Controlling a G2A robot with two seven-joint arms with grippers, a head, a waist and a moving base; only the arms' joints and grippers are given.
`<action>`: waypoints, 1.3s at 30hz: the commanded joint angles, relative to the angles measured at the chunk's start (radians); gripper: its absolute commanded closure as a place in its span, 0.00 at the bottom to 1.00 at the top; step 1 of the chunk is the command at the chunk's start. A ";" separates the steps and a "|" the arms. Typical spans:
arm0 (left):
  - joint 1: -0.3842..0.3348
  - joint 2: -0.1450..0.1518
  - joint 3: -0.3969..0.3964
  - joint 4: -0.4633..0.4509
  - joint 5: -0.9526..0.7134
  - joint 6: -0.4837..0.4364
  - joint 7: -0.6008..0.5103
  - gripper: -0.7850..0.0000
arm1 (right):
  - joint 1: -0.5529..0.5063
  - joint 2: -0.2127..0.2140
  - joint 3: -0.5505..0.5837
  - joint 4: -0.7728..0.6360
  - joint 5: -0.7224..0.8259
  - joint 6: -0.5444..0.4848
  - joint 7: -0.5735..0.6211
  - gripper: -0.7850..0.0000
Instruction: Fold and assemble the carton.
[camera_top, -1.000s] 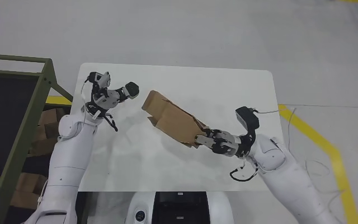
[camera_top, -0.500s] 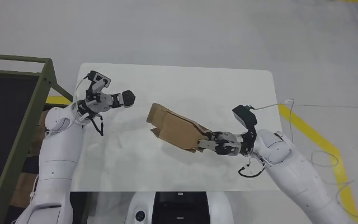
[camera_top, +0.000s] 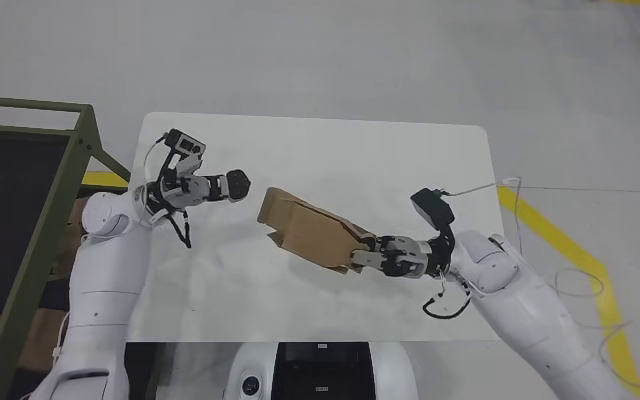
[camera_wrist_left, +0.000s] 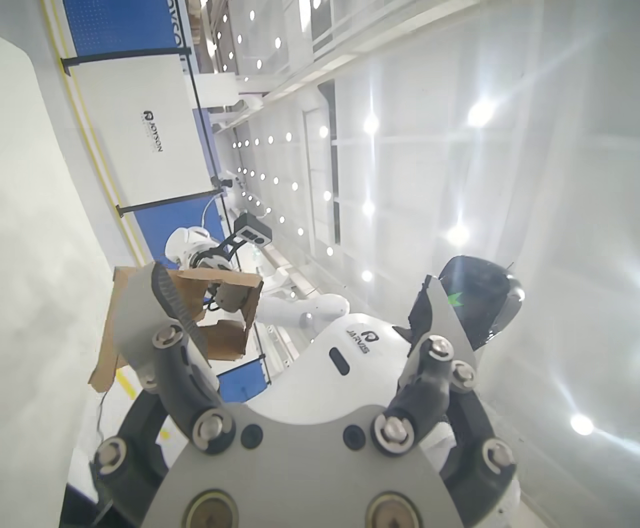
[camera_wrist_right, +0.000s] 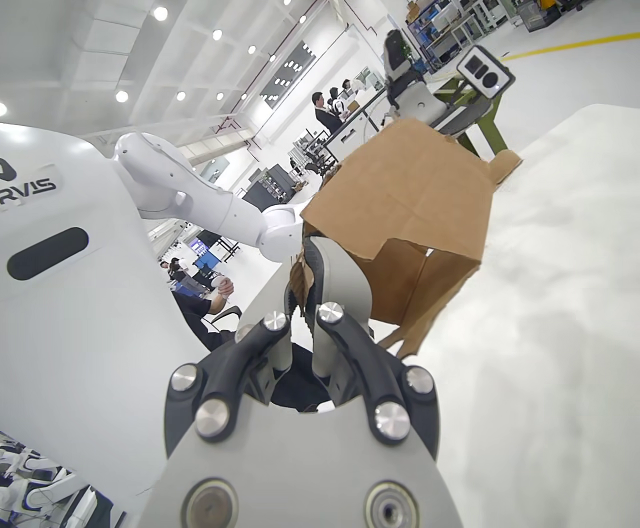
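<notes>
1 brown cardboard carton (camera_top: 310, 232): flap pinched by right gripper (camera_top: 358, 255); left gripper (camera_wrist_left: 292, 277) spread wide, empty, near carton.

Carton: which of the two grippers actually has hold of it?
The right gripper: its jaws are shut on one end of the carton. The left gripper hangs apart from the carton, jaws open and empty.

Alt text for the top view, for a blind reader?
The right gripper holds a partly opened brown carton by one end over the white table. The left gripper, fingers open, sits just off its other end.
</notes>
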 joint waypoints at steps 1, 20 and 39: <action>0.008 0.003 0.000 -0.010 0.015 -0.019 -0.039 0.00 | 0.015 0.002 -0.010 0.011 -0.004 0.008 0.010 1.00; 0.039 0.091 0.152 -0.124 0.070 -0.130 -0.064 0.00 | 0.169 0.045 -0.192 0.095 0.080 -0.015 -0.013 1.00; 0.006 0.134 0.271 -0.126 0.037 -0.130 -0.064 0.00 | 0.220 0.082 -0.264 0.090 0.136 -0.015 -0.013 1.00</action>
